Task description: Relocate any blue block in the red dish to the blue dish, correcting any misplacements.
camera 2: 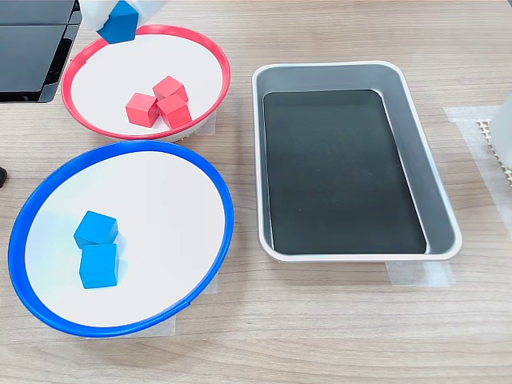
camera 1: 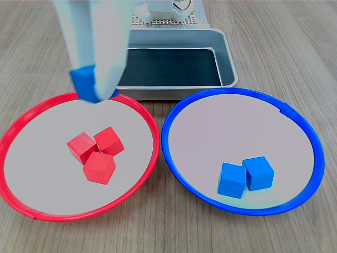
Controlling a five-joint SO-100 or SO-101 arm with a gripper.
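A blue block [camera 1: 86, 84] [camera 2: 120, 22] hangs in the air above the far rim of the red dish [camera 1: 138, 109] [camera 2: 212, 56], held between the pale fingers of my gripper [camera 1: 95, 79] [camera 2: 120, 16], which is shut on it. Three red cubes [camera 1: 96, 150] [camera 2: 158, 102] lie clustered inside the red dish. The blue dish [camera 1: 174, 153] [camera 2: 200, 172] holds two more blue cubes [camera 1: 245, 176] [camera 2: 98, 248] side by side. In the first exterior view the blue dish is on the right, the red dish on the left.
A rectangular metal tray [camera 1: 227, 55] [camera 2: 420, 152] with a dark bottom stands behind the dishes in the first exterior view and on the second exterior view's right. The arm's white base [camera 1: 168, 10] sits beyond it. A black object [camera 2: 32, 48] lies at the second exterior view's upper left.
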